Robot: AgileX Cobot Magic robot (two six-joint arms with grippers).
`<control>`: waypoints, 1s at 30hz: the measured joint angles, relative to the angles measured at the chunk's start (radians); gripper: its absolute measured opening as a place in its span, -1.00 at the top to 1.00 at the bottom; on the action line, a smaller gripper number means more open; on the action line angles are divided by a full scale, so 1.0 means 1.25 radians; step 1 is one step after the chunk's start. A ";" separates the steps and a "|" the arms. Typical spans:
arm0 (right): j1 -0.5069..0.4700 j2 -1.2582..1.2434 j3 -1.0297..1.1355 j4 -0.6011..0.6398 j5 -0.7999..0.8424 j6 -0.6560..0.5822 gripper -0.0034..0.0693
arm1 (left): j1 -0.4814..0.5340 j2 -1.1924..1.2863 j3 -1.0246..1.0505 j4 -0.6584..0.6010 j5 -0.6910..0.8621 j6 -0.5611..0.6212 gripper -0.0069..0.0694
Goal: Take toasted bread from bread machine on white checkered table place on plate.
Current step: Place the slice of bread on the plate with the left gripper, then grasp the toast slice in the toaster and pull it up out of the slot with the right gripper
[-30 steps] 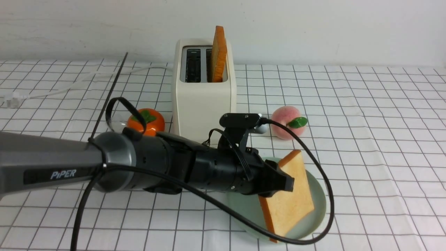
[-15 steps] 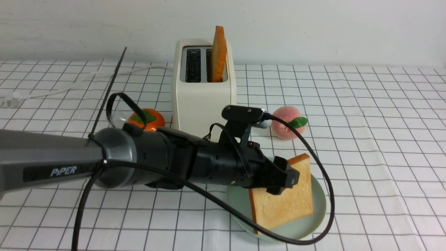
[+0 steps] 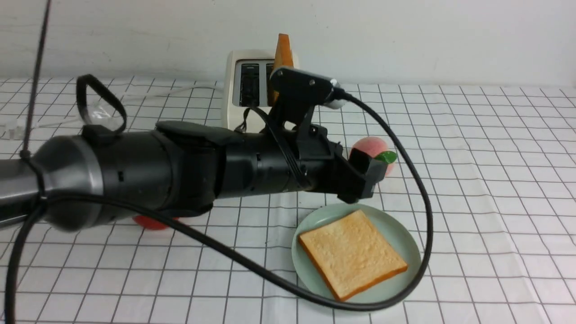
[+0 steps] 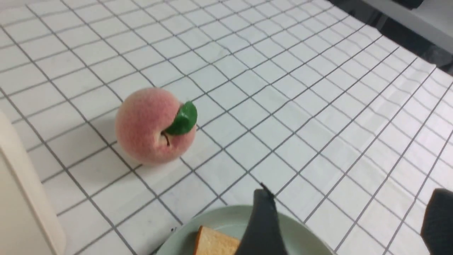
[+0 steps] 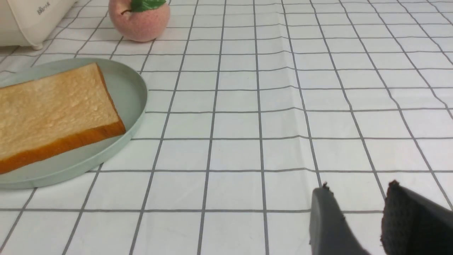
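One slice of toasted bread lies flat on the plate, a corner toward me, nothing touching it. High above the plate's far rim hangs the left gripper, jaws spread wide and empty. Beyond the plate, half hidden behind that gripper, sits a peach. Further back from the plate stands the bread machine, the second slice upright in one slot. Apart from the plate, low over the white checkered table, the right gripper shows a narrow gap holding nothing
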 joint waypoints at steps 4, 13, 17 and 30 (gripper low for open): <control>0.000 0.000 0.000 0.000 0.000 0.000 0.25 | 0.000 -0.070 0.000 0.000 -0.023 -0.004 0.06; 0.000 0.000 0.000 0.000 0.000 0.000 0.25 | 0.000 -0.363 0.066 -0.009 -0.196 -0.045 0.85; 0.000 0.000 0.000 0.000 0.000 0.000 0.25 | 0.000 -0.522 0.175 -0.017 -0.301 -0.045 0.85; 0.000 0.000 0.000 -0.009 0.000 0.000 0.25 | 0.000 -0.781 0.404 -0.028 -0.354 -0.039 0.85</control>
